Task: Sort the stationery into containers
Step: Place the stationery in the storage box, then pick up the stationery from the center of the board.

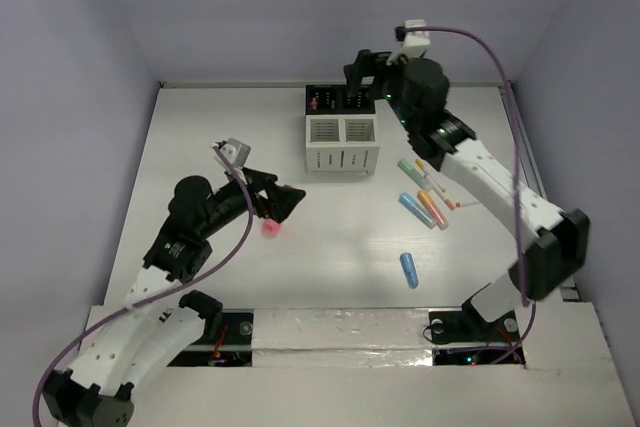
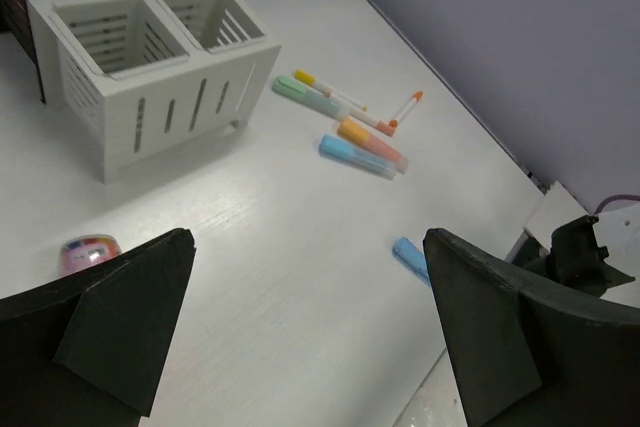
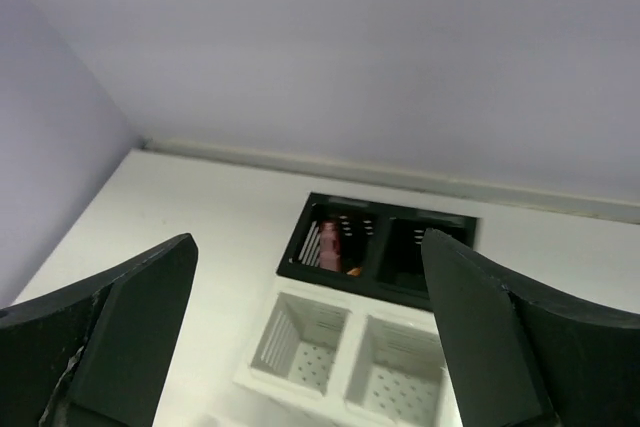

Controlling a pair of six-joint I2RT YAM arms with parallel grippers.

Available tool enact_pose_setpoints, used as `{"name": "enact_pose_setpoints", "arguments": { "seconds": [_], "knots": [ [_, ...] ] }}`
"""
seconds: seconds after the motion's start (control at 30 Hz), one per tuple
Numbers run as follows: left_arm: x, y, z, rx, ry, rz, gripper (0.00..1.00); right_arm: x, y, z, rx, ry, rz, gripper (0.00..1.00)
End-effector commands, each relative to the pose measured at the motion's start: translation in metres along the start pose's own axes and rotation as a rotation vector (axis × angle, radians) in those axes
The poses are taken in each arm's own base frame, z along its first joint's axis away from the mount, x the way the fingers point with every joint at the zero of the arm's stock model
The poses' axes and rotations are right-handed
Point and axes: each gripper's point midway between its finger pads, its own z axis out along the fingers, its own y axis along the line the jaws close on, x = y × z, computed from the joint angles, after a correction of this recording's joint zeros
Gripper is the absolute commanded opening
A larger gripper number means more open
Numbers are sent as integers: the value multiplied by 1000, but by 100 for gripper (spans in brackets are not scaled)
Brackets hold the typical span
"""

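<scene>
The organizer has two black compartments [image 1: 330, 99] behind two white slatted ones [image 1: 342, 142]. My right gripper [image 1: 372, 72] hovers open and empty above the black ones. In the right wrist view [image 3: 310, 337] a pink stick [image 3: 328, 244] stands in the left black compartment [image 3: 300, 247]; both white compartments [image 3: 350, 347] are empty. My left gripper [image 1: 283, 204] is open and empty just above a short thick pink piece [image 1: 270, 229], which lies by its left finger [image 2: 90, 252]. Mint [image 1: 410, 169], blue [image 1: 413, 205] and orange-pink [image 1: 433, 211] sticks lie right of the organizer. A lone blue stick [image 1: 409, 269] lies nearer.
Two thin white pens with orange and yellow tips [image 2: 350, 102] lie among the stick cluster [image 2: 365, 147]. The organizer stands ahead and right of the left gripper [image 2: 310, 327]. Walls close the table at the back and sides. The right arm's base [image 2: 580, 247] is at the near right.
</scene>
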Motion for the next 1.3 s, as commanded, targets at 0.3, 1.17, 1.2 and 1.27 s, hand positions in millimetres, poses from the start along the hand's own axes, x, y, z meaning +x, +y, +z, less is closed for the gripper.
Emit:
{"name": "enact_pose_setpoints", "arguments": {
  "seconds": [0.3,1.17,1.2,1.27],
  "knots": [
    [107,-77,84,-91,314,-62,99,-37,-72,-180,230,7,42,100],
    [313,-155,167,-311,654,61,88,-19,-41,-251,-29,111,90,100],
    [313,-157,170,-310,651,59,86,-19,-40,-253,-39,109,93,100],
    [323,-153,171,-328,665,68,84,-15,-37,-255,-57,119,99,100]
  ]
}}
